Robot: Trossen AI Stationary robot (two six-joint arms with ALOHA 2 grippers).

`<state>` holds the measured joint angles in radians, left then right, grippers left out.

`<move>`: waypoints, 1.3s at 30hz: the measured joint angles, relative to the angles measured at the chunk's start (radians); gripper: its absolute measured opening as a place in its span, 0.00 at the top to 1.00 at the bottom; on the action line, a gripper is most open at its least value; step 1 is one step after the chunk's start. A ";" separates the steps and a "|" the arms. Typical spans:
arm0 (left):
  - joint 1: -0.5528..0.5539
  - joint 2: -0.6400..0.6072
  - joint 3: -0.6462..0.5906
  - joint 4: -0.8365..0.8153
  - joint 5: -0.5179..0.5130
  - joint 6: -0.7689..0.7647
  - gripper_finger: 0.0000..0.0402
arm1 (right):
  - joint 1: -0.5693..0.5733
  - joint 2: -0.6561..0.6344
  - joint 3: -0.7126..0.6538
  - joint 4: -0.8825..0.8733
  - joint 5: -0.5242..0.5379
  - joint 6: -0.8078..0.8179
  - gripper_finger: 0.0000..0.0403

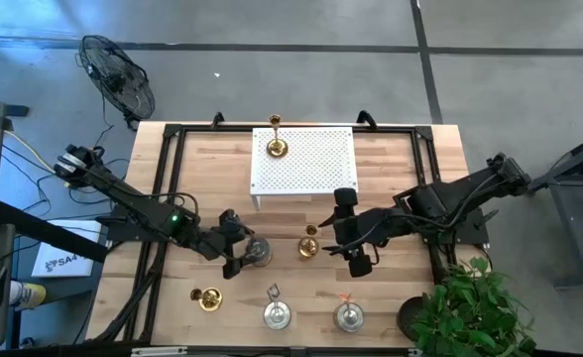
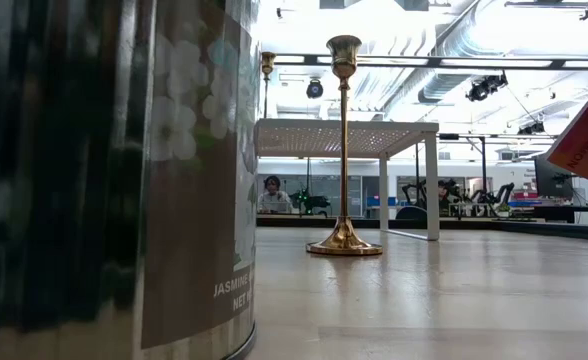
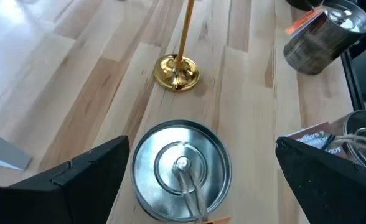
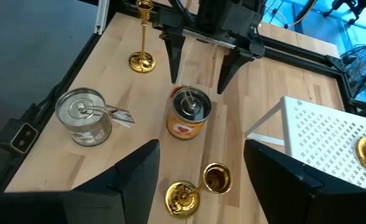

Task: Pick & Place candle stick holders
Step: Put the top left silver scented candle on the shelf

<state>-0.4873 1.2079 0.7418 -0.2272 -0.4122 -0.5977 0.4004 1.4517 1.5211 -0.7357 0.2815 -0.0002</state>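
I count three candle stick holders on the bench (image 1: 202, 169), all tall gold ones, and three short, round silver tins.

Far left, near the front, stands a gold holder (image 1: 209, 297). Next comes the left end effector (image 1: 234, 243). Its two fingers are spread as wide as they go, one on each side of a silver tin (image 1: 257, 253). There is a gap on both sides, so it holds nothing. In front of that, close to the front edge, sits the second silver tin (image 1: 277, 315).

At the back middle is a white rack (image 1: 316, 164) full of little holes, with the second gold holder (image 1: 277, 147) standing on its left end. The third gold holder (image 1: 308, 246) stands upright in the middle of the bench, between the two arms.

The right end effector (image 1: 351, 230) is just beside that gold holder. Its fingers are partly apart and touch nothing. The third silver tin (image 1: 348, 315) sits near the front edge, below it.

A black frame runs along the bench edges. A green plant (image 1: 470, 307) crowds the front right corner. There is bare wood at the back left and back right.
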 joint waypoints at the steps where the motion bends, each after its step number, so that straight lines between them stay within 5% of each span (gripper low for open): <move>1: 0.000 0.000 0.000 -0.003 -0.006 -0.009 0.01 | 0.000 0.000 0.000 0.000 -0.001 0.000 0.43; 12: 0.003 -0.005 0.000 0.000 -0.010 0.013 0.01 | 0.000 0.000 0.000 0.000 -0.001 0.004 0.43; 19: 0.003 0.003 0.000 0.001 0.084 -0.119 0.01 | 0.000 0.000 0.000 0.000 -0.001 0.003 0.43; 30: 0.037 0.014 0.000 -0.016 0.048 -0.357 0.01 | 0.000 0.000 0.000 0.000 -0.033 0.021 0.43; 39: 0.155 0.014 0.021 -0.185 0.252 -0.493 0.01 | 0.000 0.000 0.000 0.009 -0.050 0.025 0.43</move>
<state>-0.3323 1.2224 0.7628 -0.4126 -0.1605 -1.0912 0.4004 1.4517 1.5211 -0.7269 0.2317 0.0250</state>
